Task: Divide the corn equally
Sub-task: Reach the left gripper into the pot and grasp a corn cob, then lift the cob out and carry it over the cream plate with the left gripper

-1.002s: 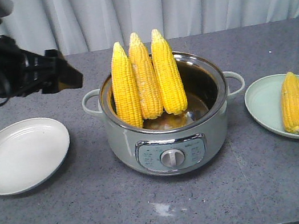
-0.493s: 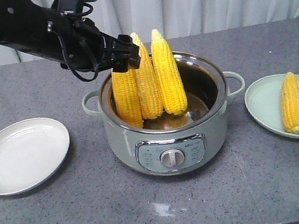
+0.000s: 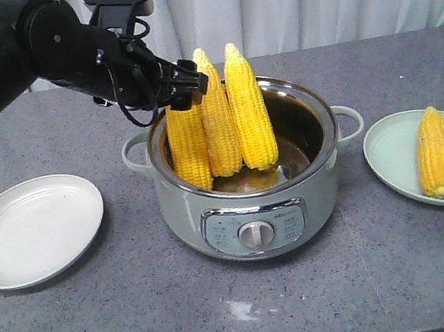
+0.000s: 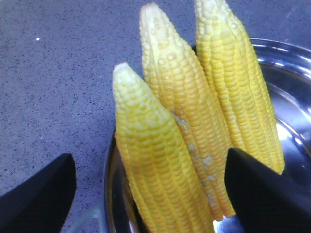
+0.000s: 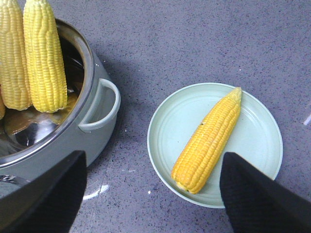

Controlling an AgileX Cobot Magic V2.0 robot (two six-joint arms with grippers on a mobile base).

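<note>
Left gripper point(image 3: 188, 82), jaws apart, straddles the tip of the leftmost of three upright yellow corn cobs point(image 3: 219, 123) in the grey electric pot point(image 3: 252, 212). Right gripper point(image 5: 154, 194), jaws apart, hovers over the fourth cob point(image 5: 208, 141).

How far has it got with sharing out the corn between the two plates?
Done: one cob lies on the green plate. In hand: the left claw is open around the tip of the leftmost cob in the pot, not yet gripping. Left: three cobs stand in the pot, and the white plate holds none.
</note>
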